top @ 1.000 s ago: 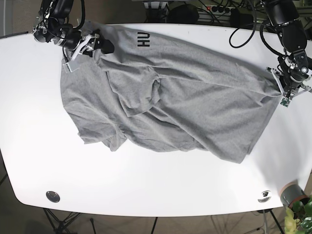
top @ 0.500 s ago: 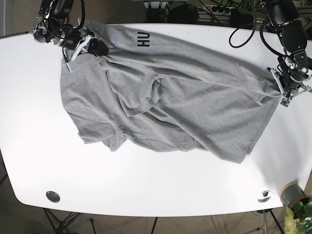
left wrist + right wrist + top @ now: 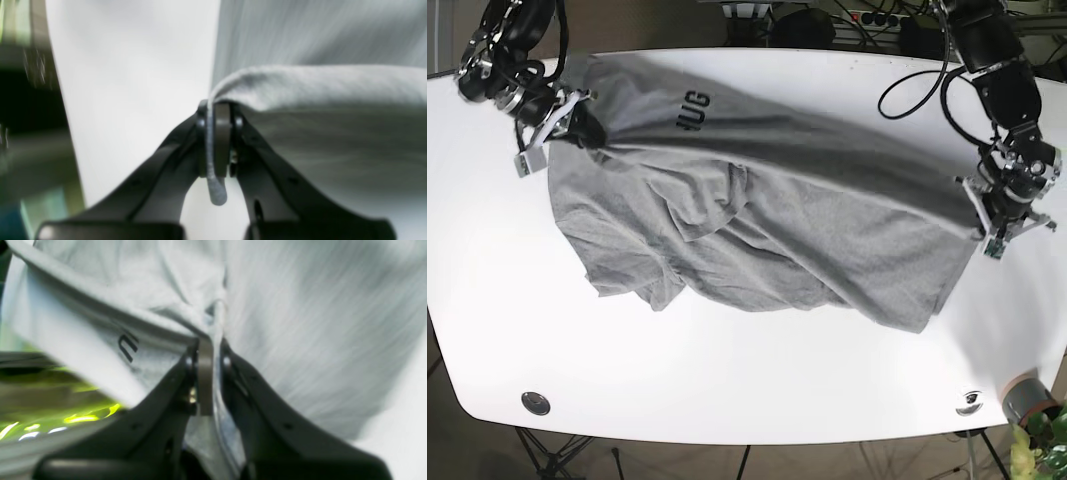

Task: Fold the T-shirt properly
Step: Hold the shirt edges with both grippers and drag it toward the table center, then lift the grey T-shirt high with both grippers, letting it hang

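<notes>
A grey T-shirt (image 3: pixel 767 210) with black lettering lies crumpled across the white table (image 3: pixel 727 380). Its top edge is stretched taut between both arms. At the base view's right, my left gripper (image 3: pixel 980 222) is shut on the shirt's right edge; in the left wrist view the grey T-shirt (image 3: pixel 317 100) hem hangs pinched in that left gripper (image 3: pixel 217 140). At the base view's upper left, my right gripper (image 3: pixel 587 128) is shut on the shirt's upper left edge; the right wrist view shows the right gripper (image 3: pixel 208 373) clamped on a fold of T-shirt (image 3: pixel 300 323).
Round metal fittings sit in the table at the front left (image 3: pixel 535 403) and front right (image 3: pixel 970 402). A grey cup (image 3: pixel 1025 397) and a green plant (image 3: pixel 1047 450) stand past the front right corner. Cables (image 3: pixel 917 70) loop over the table's back right edge.
Both arms lifted and the shirt's top edge went taut. The right gripper moved left with the cloth; the left gripper moved toward the front edge and slightly inward. The lettering shifted left.
</notes>
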Robot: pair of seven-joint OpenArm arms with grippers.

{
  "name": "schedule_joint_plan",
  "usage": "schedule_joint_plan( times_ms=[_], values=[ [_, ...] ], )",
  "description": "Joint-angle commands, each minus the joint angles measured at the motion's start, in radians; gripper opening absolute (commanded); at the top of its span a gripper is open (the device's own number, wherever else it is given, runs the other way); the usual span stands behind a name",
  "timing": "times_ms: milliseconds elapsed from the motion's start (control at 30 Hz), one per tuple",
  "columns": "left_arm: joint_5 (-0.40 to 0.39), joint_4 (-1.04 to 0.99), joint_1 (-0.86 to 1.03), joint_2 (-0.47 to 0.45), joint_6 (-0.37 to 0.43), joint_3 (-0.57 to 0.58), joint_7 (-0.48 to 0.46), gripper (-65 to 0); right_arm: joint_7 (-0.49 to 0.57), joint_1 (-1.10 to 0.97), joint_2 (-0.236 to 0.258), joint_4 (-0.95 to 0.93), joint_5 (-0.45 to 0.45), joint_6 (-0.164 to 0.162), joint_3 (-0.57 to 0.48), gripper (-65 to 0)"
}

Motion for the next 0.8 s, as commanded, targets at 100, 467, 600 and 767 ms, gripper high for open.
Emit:
schedule_joint_plan(
  times_ms=[100,467,600,767],
  values=[
    [-0.008,0.03,-0.154,0.041,0.007,0.095,-0.015,-65.0,0.018,0.196,0.013,0.017,-0.192,0.006,0.005,-62.8],
    [-0.006,-0.024,-0.349,0.124,0.007,0.141,-0.017,-65.0,0.02,0.507,-0.021,0.006,-0.623,0.006,0.003,-62.8],
    [-0.011,-0.087,-0.426,0.125,0.007,0.141,-0.021,-65.0,0.069,0.613,-0.027,-0.059,-0.749,0.006,-0.047,-62.8],
    [-0.009,-0.19,-0.512,0.125,0.007,0.141,-0.023,-65.0,0.133,0.714,-0.019,-0.106,-0.885,0.006,-0.138,-62.8]
  ],
)
